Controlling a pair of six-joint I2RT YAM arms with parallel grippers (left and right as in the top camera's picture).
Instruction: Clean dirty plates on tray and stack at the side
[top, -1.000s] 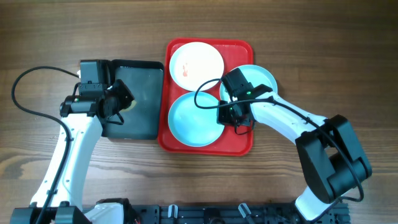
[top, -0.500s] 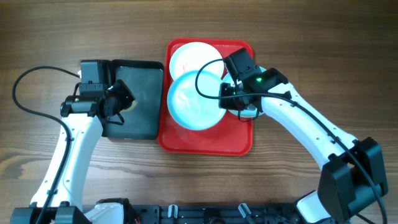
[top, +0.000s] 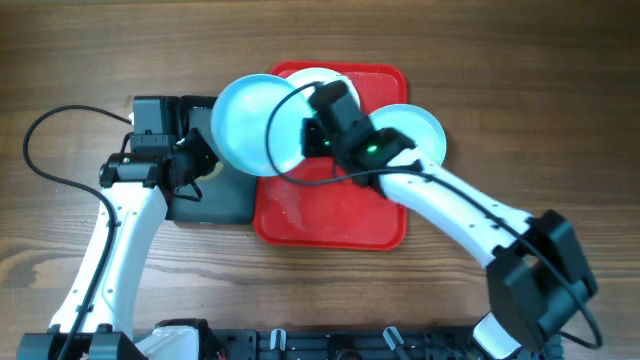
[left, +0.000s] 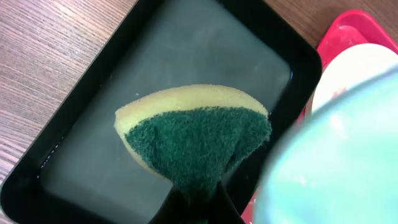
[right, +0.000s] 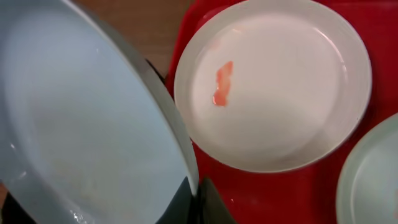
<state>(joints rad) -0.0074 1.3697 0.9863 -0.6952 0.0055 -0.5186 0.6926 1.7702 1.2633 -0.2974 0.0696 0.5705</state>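
My right gripper (top: 305, 135) is shut on the rim of a pale blue plate (top: 245, 122) and holds it tilted in the air over the left edge of the red tray (top: 330, 215); its jaws show in the right wrist view (right: 198, 198) clamped on that plate (right: 81, 137). A white plate (right: 273, 81) with an orange-red smear lies on the tray's far part. A second pale blue plate (top: 418, 128) lies at the tray's right. My left gripper (left: 199, 208) is shut on a green and yellow sponge (left: 196, 134) above the black tray (left: 74, 155).
The black tray (top: 215, 195) lies just left of the red tray and holds a film of water. The left arm (top: 135, 210) reaches over it. Bare wooden table (top: 520, 90) lies all around.
My right gripper has lifted the pale blue plate off the tray's front left and carried it left and up, tilting it towards the left gripper. The left arm has stayed still.
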